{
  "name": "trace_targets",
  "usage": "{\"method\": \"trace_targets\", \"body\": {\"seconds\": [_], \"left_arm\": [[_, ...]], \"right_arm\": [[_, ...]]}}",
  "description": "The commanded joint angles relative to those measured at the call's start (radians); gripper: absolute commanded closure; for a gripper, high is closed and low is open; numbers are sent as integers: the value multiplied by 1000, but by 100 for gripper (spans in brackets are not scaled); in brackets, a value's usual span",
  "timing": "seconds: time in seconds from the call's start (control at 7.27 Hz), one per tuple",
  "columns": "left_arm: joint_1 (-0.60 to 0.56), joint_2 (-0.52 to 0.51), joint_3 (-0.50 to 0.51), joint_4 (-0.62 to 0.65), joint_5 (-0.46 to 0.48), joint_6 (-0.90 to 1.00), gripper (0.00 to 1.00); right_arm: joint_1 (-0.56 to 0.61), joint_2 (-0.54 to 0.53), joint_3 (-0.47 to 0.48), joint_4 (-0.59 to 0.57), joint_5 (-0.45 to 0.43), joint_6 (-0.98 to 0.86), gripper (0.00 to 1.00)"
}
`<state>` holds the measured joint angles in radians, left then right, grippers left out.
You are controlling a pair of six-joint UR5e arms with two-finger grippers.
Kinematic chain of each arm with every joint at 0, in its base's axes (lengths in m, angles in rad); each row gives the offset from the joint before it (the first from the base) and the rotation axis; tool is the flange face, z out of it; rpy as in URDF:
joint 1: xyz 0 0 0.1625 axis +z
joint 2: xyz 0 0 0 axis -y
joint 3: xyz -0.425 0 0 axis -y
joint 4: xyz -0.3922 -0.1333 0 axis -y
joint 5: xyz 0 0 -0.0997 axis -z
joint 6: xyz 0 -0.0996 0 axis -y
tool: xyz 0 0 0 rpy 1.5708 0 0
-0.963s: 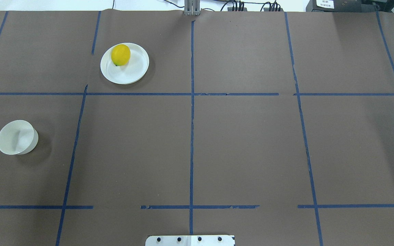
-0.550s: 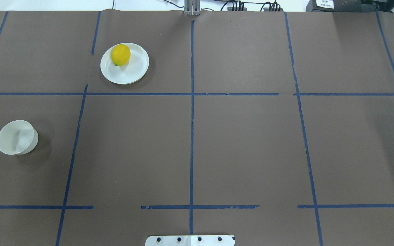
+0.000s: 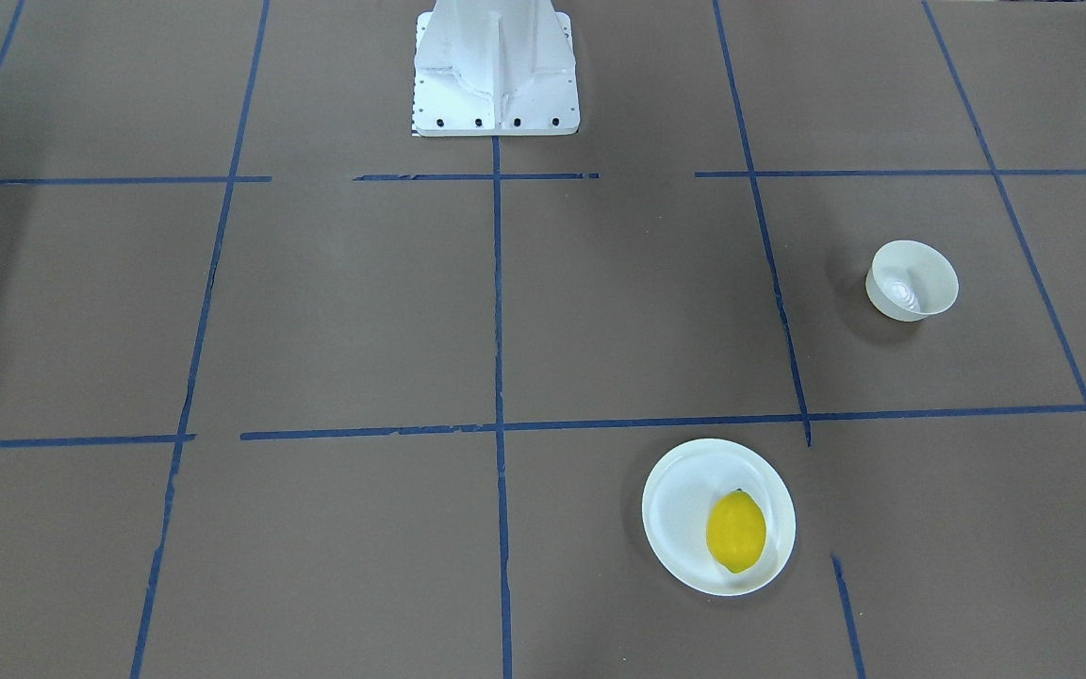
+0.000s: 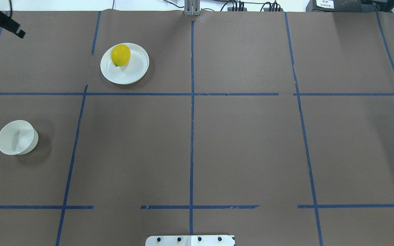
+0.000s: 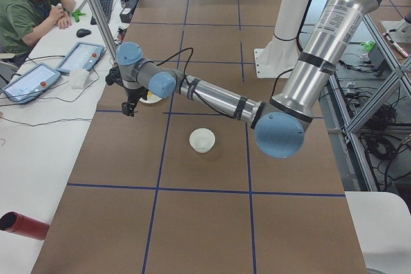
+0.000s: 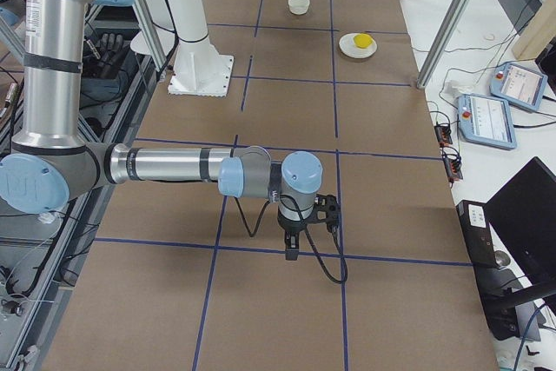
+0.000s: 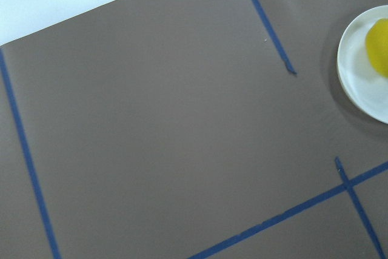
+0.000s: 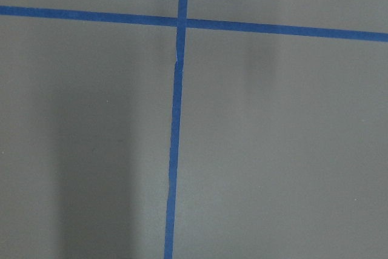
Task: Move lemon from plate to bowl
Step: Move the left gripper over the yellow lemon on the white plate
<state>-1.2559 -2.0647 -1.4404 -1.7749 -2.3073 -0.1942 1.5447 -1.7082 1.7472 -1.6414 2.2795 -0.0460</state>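
The yellow lemon (image 4: 120,54) lies on the far-left part of the flat white plate (image 4: 133,73); both show in the front view, lemon (image 3: 736,531) on plate (image 3: 680,505), and at the right edge of the left wrist view (image 7: 379,47). The small cream bowl (image 4: 15,137) stands empty nearer the robot on the left side, also seen from the front (image 3: 911,280). My left gripper (image 4: 12,29) pokes in at the far-left corner, well left of the plate; only part of it shows but its jaws are open. My right gripper (image 6: 291,245) shows only in the right side view, far from everything.
Blue tape lines grid the brown table cover. The white robot base (image 3: 496,66) sits at the near middle edge. A red cylinder (image 5: 22,226) lies off the table's left end. An operator (image 5: 32,4) sits at a side desk with teach pendants.
My left gripper has come into the overhead view at the far-left corner. Lemon, plate and bowl have not moved.
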Motion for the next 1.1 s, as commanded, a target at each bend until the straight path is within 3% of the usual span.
{"method": "trace_targets", "body": {"seconds": [0.0, 0.28, 0.41, 0.96], "left_arm": [[122, -158, 144, -36, 86, -147, 0], [226, -302, 359, -208, 135, -336, 0], [263, -330, 415, -242, 188, -371, 0], [329, -364, 526, -322, 213, -468, 0]], "right_arm": [[0, 1, 0, 0, 0, 0, 0], [0, -1, 0, 0, 0, 0, 0], [0, -1, 0, 0, 0, 0, 0], [0, 1, 0, 0, 0, 0, 0]]}}
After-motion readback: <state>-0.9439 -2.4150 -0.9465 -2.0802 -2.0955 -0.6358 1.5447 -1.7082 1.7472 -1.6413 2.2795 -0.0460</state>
